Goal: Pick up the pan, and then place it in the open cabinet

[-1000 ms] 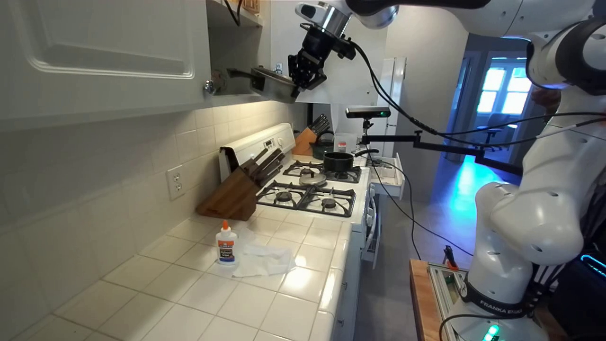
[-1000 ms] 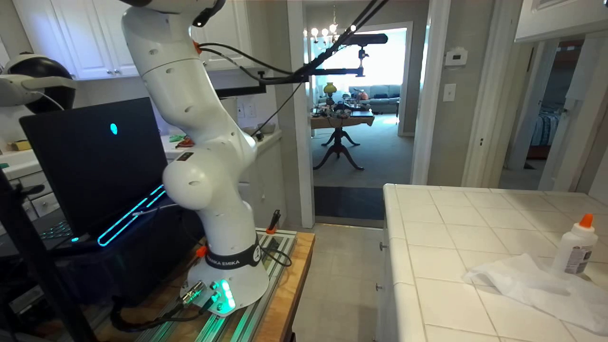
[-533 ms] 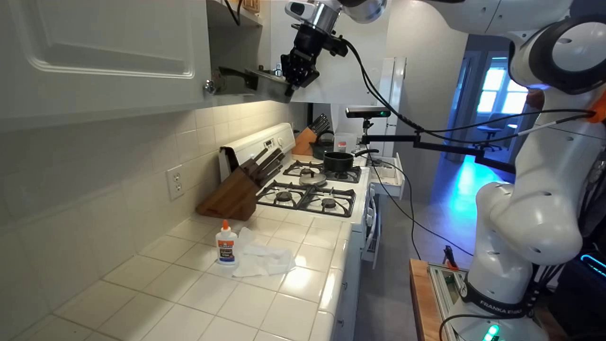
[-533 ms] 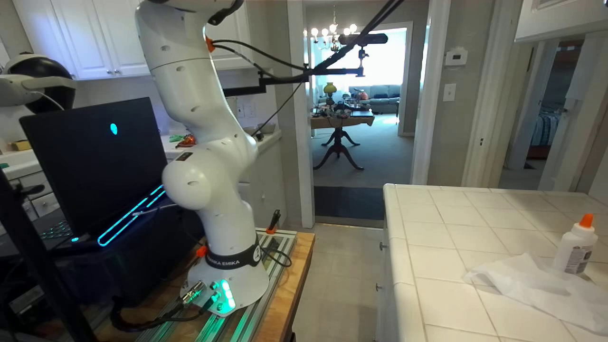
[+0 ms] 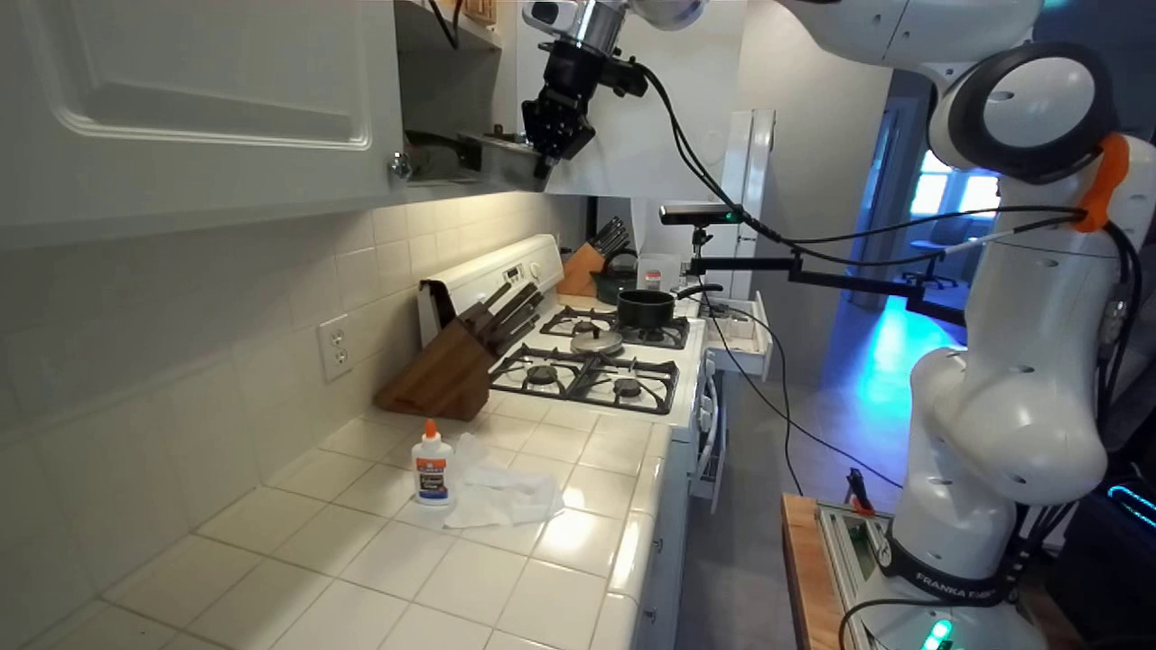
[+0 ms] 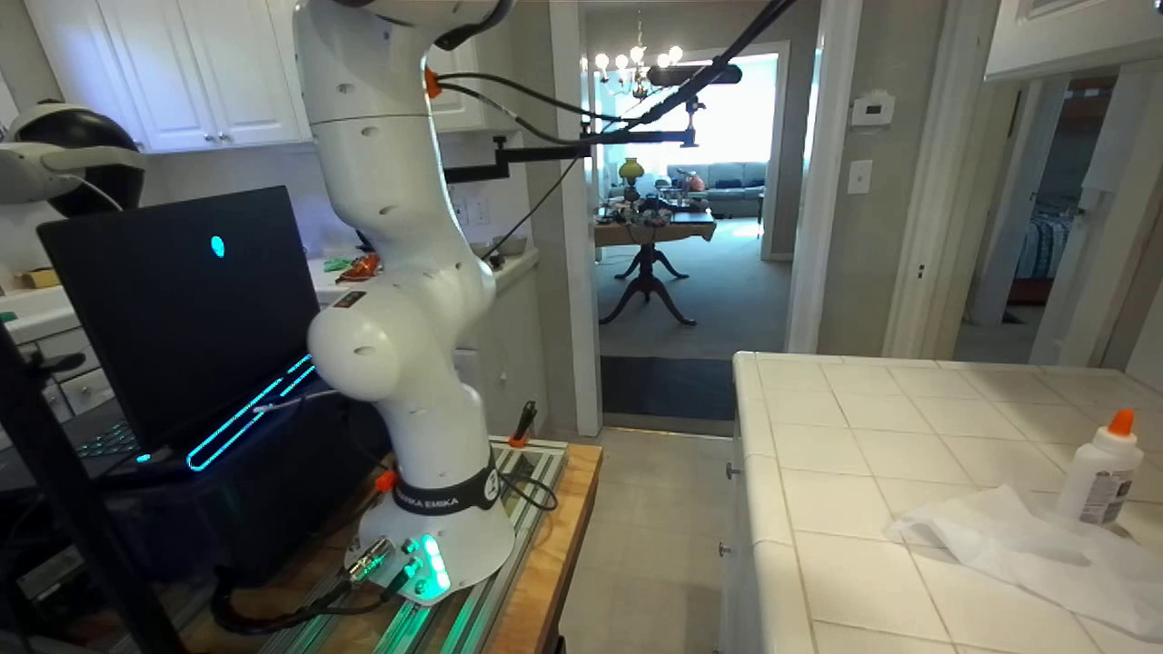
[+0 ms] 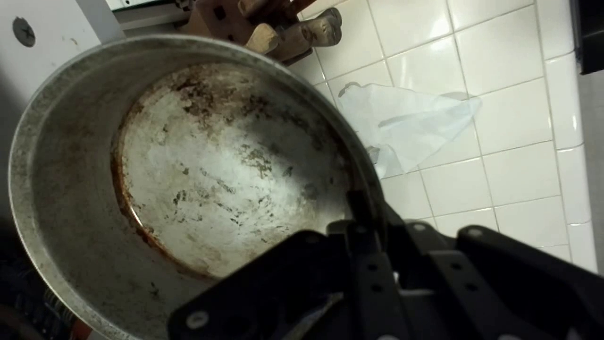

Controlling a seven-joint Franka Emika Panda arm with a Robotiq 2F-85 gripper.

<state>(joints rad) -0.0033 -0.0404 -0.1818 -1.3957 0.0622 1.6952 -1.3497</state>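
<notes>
"FRANKA EMIKA" on black base band (image 6: 447, 498); bottle label (image 5: 432, 478) too blurred.

In an exterior view, glue bottle (image 5: 433, 469) is seen on the white tiled bench (image 5: 366, 564); crumpled paper (image 5: 502, 496) is spread at the bottle's 4 o'clock, wooden knife block (image 5: 442, 368) at the bottle's 12, stove (image 5: 686, 379) fitted at the block's 3. Metal lid (image 5: 596, 342) is set on the stove, black pot (image 5: 645, 310) at the lid's 2. Laptop (image 6: 182, 313) is shown at 9 o'clock in an exterior view.
</notes>
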